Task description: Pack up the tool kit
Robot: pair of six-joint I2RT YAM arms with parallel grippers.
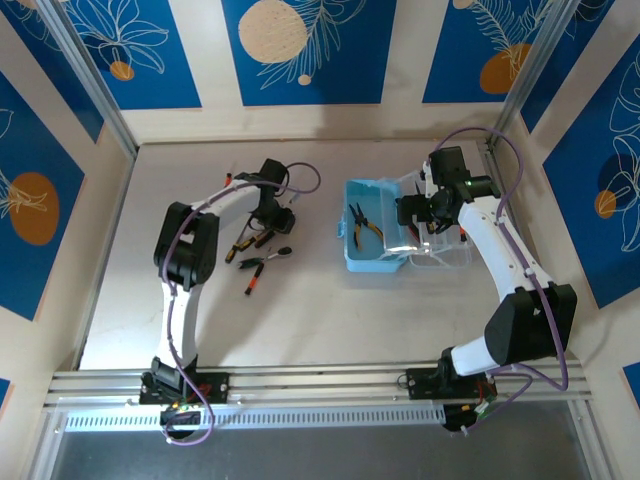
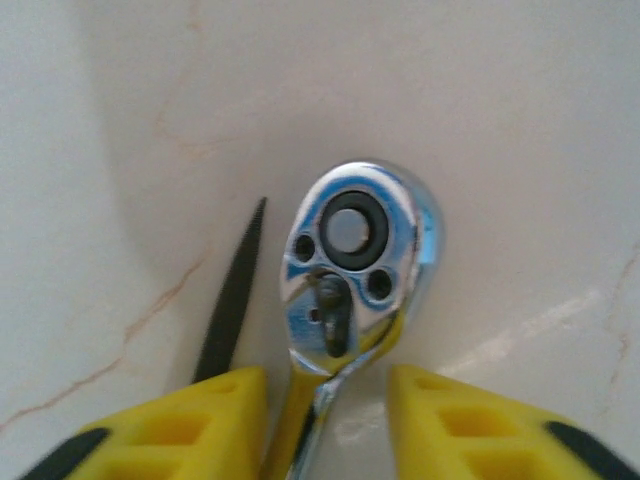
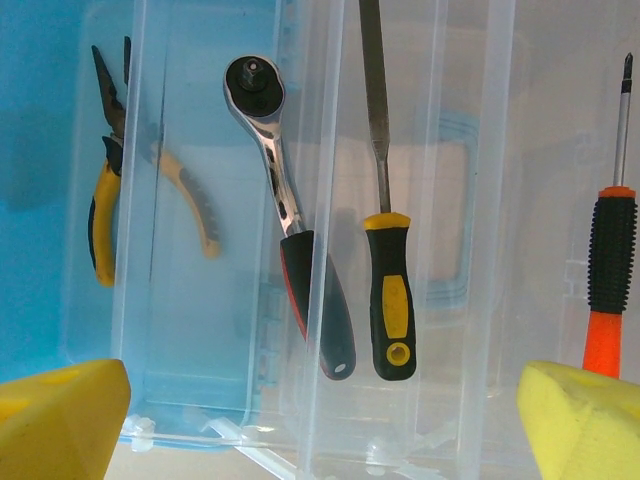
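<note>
The light-blue case (image 1: 372,255) lies open at centre right, with yellow-handled pliers (image 1: 363,221) inside and its clear lid (image 1: 435,252) swung out to the right. My left gripper (image 1: 272,216) is low over loose tools on the table. In the left wrist view it (image 2: 325,388) is open and straddles the shaft of a silver ratchet wrench (image 2: 352,262), with a gap on the right side. My right gripper (image 1: 412,212) hovers open (image 3: 320,378) over the case. Below it the pliers (image 3: 105,195), a ratchet (image 3: 285,210), a yellow-black file (image 3: 386,250) and an orange-black screwdriver (image 3: 611,265) show through clear plastic.
A black file blade (image 2: 235,295) lies just left of the ratchet head. A yellow-black handled tool (image 1: 244,246) and a red-and-black screwdriver (image 1: 252,281) lie on the table near my left gripper. Upright panels wall the table on the left, back and right.
</note>
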